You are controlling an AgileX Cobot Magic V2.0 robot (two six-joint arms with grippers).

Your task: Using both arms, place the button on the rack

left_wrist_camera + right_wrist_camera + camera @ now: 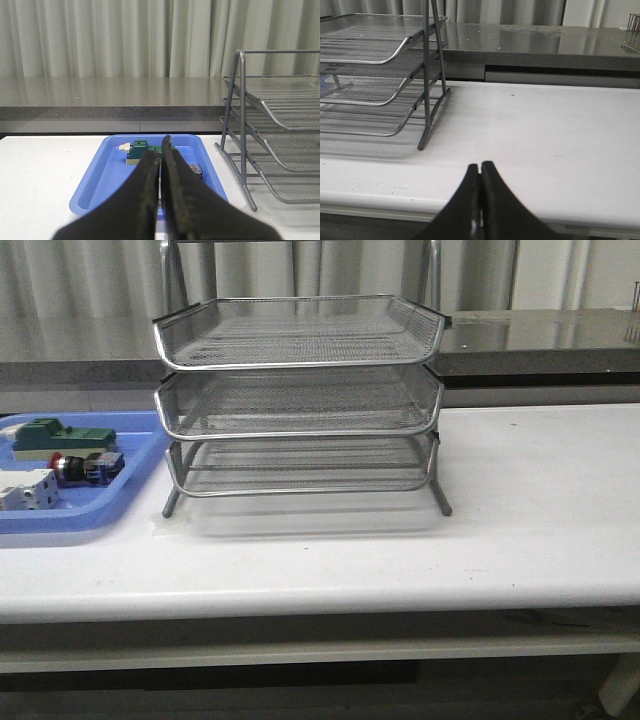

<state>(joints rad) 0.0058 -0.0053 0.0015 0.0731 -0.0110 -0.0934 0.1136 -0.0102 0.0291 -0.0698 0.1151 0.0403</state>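
Observation:
The button [88, 467], with red cap and black-and-blue body, lies in the blue tray [135, 485] at the table's left. In the left wrist view only its blue end [195, 170] shows beside my fingers. The three-tier wire-mesh rack [300, 400] stands mid-table; it also shows in the left wrist view [272, 135] and the right wrist view [380, 75]. My left gripper [160, 152] is shut and empty, held short of the tray's near side. My right gripper [480, 167] is shut and empty over the table's front edge, right of the rack. Neither arm shows in the front view.
The blue tray [100, 175] also holds a green block [60, 437], seen too in the left wrist view [142, 152], and a white boxy switch [27, 490]. A grey counter [540, 335] runs behind the white table [540, 500].

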